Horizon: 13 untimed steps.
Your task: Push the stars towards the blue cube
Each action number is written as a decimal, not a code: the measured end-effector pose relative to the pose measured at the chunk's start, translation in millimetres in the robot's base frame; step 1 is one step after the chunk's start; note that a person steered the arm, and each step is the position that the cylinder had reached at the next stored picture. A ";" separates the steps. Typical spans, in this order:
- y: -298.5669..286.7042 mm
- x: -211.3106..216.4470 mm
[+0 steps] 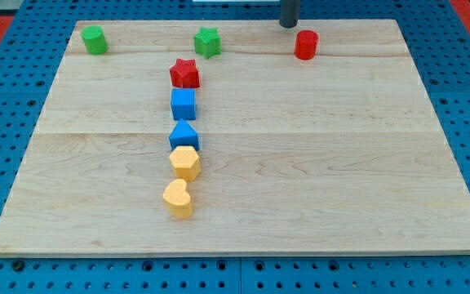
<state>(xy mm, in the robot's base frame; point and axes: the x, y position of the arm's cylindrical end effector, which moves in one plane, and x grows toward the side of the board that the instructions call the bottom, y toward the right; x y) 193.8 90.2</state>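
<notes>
A red star point(184, 73) sits just above the blue cube point(183, 104), touching or nearly touching it. A green star point(207, 42) lies near the view's top, up and to the right of the red star. My tip point(288, 24) is at the view's top edge, right of the green star and just up-left of a red cylinder point(305, 44). It touches no block.
A green cylinder point(95, 39) stands at the top left. Below the blue cube lie a blue triangle block point(184, 135), a yellow hexagon point(185, 162) and a yellow heart point(178, 198) in a column. The wooden board point(341, 163) rests on a blue pegboard.
</notes>
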 end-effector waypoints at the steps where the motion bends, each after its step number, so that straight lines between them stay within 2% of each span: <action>1: -3.7 -1.3; 2: -17.2 -0.2; 3: -89.3 0.5; 4: -139.9 21.4; 6: -168.2 115.2; 7: -178.7 115.9; 9: -287.8 116.5; 13: -364.4 116.6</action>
<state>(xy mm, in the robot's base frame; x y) 310.3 -274.2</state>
